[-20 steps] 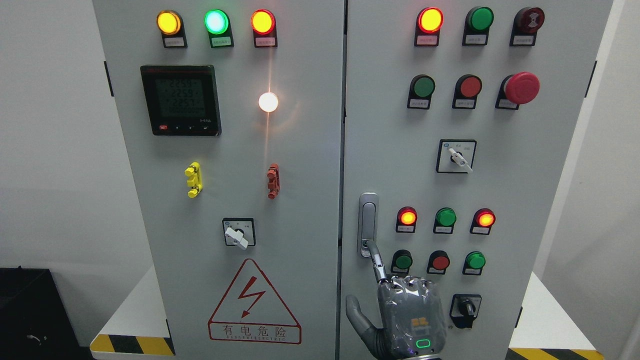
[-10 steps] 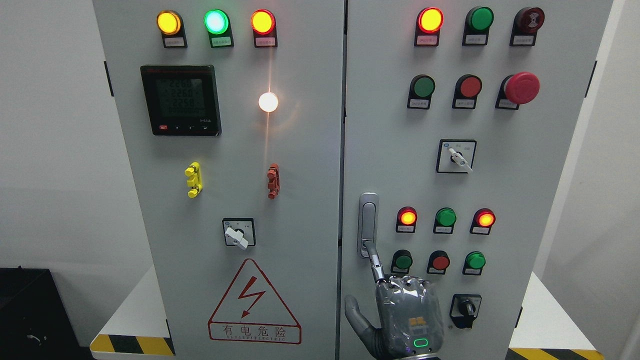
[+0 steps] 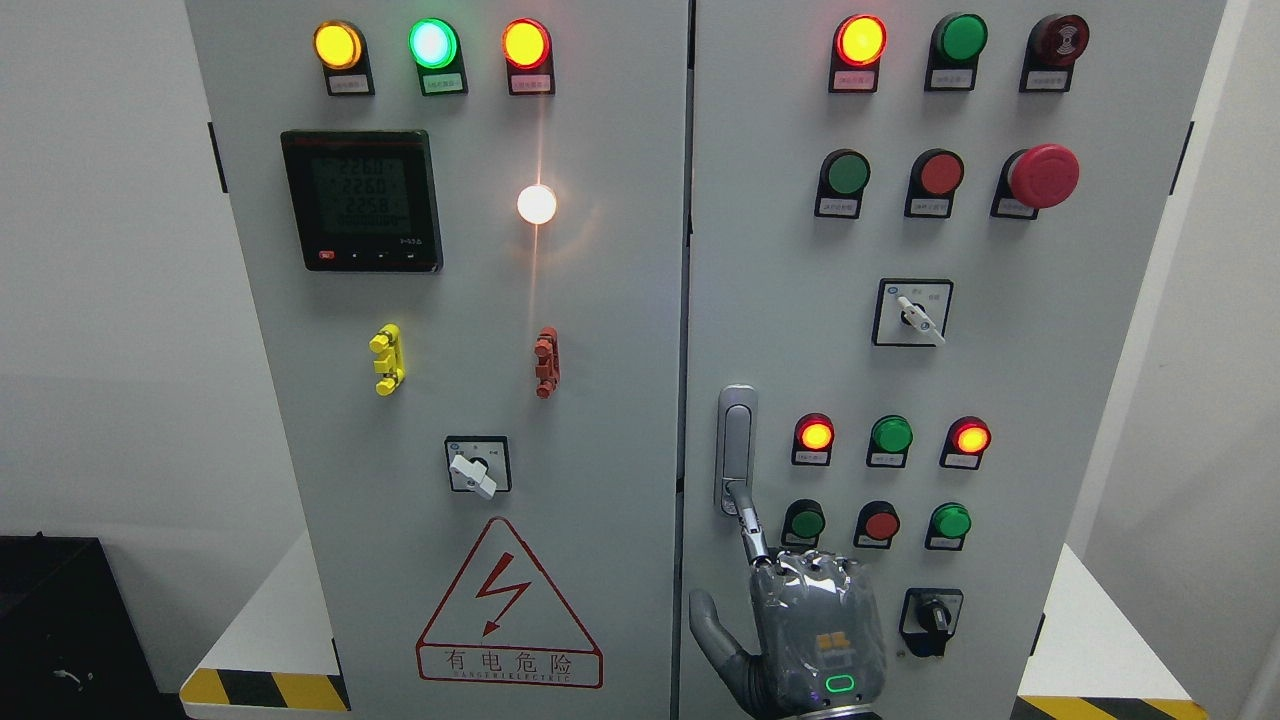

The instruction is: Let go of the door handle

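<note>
Hand: your right hand [image 3: 812, 630] came in at the bottom edge right of the middle, back of the palm toward the camera, a green light showing near the wrist.
Fingers: one finger [image 3: 750, 522] was stretched straight up with its tip at the lower end of the door handle; the thumb stood out to the left; the other fingers were curled under the palm. The hand gripped nothing, only that fingertip met the metal.
Left hand: not in view.
Door handle: the door handle [image 3: 737, 440] sat upright in its recess at the left edge of the right cabinet door [image 3: 1050, 330], flush as far as you could see, just beside the seam between the two doors.
Neighbours: a green button [image 3: 804, 521], a red button [image 3: 880, 523] and a black rotary switch [image 3: 932, 617] lay close to the right of the hand; the lightning warning label [image 3: 508, 610] lay left on the other door.
Step in hand, as judged: releasing the handle, contact not yet broken.
How to do it well: you would best draw the finger straight back from the panel and down, without dragging sideways, so the knuckles miss the buttons at the right.
Risk: a sideways sweep could press the green button.
Unknown: whether the latch was seated could not be told.
</note>
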